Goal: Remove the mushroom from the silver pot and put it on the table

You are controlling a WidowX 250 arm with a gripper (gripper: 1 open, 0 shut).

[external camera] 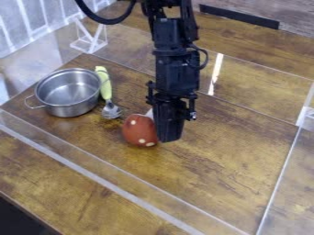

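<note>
The mushroom [138, 132], red-brown cap with a bit of white stem at its top, lies on the table [227, 174], outside the silver pot [68, 92]. The pot stands empty at the left. My gripper [171, 136] points steeply down just right of the mushroom, close against its side. Its black fingers look shut with nothing between them. Whether they touch the cap I cannot tell.
A spoon with a yellow-green handle [105, 87] lies between the pot and the mushroom. Clear acrylic strips [98, 179] edge the work area. A white wire stand [88, 37] sits at the back left.
</note>
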